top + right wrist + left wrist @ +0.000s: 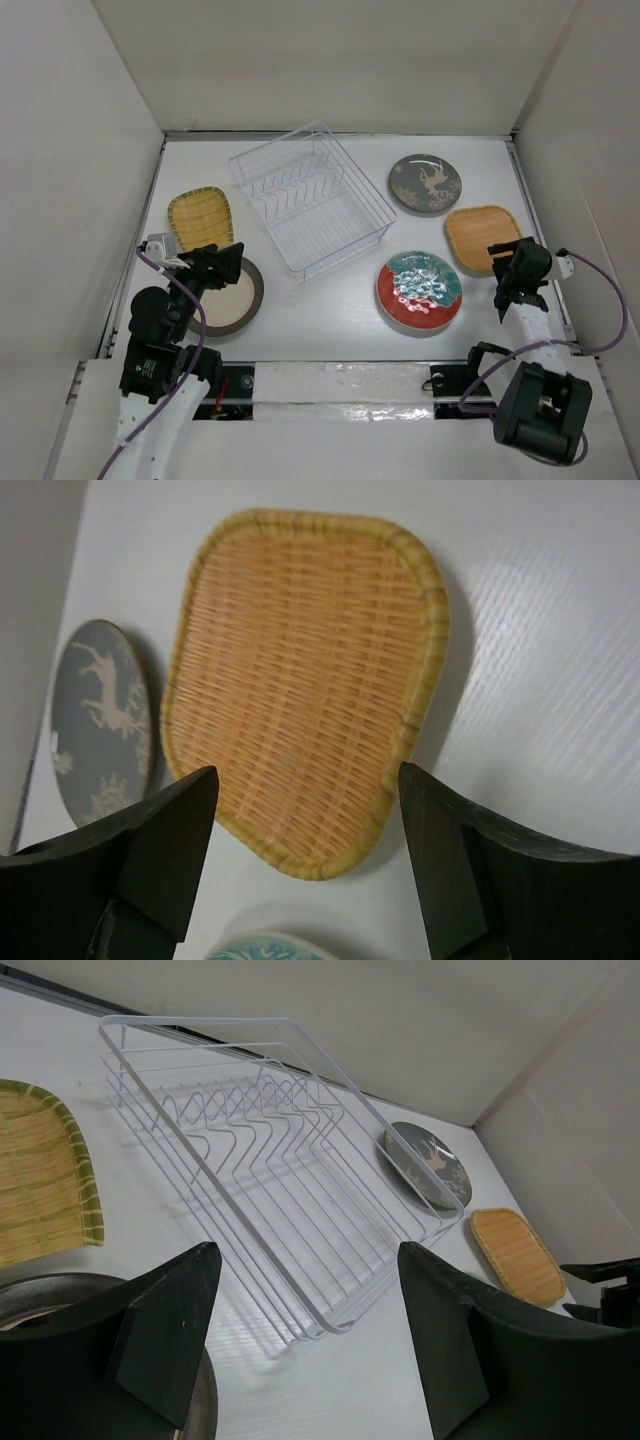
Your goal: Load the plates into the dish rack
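White tabletop [330, 310], boxed in on three sides: plain off-white far wall [340, 60], left wall [60, 180], right wall [590, 150]. Light's soft and even, shadows faint.

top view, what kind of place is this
Probably a robot test cell, not a kitchen: white table boxed in by plain panels, two arms at its near edge, dish rack and plates laid out.

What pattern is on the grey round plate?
The grey plate shows a pale deer; the right wrist view is clearest.

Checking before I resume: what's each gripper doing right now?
Left gripper: open, empty, by the brown-rimmed plate.
Right gripper: open, empty, by the orange plate.
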`<state>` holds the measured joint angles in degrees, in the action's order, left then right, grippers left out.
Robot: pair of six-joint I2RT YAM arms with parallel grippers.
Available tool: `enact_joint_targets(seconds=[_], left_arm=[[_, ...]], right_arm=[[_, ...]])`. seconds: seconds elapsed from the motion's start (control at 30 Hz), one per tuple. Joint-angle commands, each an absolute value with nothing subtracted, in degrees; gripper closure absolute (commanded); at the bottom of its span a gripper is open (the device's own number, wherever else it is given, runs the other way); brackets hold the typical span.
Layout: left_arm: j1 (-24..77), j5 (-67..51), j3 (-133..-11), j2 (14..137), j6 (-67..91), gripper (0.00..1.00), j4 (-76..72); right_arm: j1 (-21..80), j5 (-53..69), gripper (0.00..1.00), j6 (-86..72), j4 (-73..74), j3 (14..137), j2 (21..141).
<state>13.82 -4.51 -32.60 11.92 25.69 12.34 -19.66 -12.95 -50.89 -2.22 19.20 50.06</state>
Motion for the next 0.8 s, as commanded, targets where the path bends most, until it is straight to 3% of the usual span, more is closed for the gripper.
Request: enact_joint_targets(seconds=[0.0, 0.33, 0.53, 0.63, 0.77], left_arm=[[14.2, -5.0, -33.4, 11.6, 25.1, 0.32, 10.6], [14.2, -4.6, -33.6, 11.9, 25.2, 0.32, 10.8], [14.2, -4.2, -33.6, 12.4, 25.3, 0.32, 10.8], [14.2, -4.1, -33.3, 12.4, 25.3, 0.32, 10.5], [14.2, -4.1, -33.2, 12.6, 25.3, 0.32, 10.4]], right_arm=[[-21.1, -6.6, 0.22, -53.0, -7.1, 20.7, 56.7], [-21.6, -3.0, 0.28, -59.0, -10.4, 21.6, 65.8], [-24.3, 4.7, 0.34, -63.4, -17.8, 21.4, 77.1], [-25.0, 5.6, 0.49, -66.5, -22.8, 19.6, 80.0], [-25.0, 4.7, 0.81, -67.5, -25.0, 17.6, 79.3]])
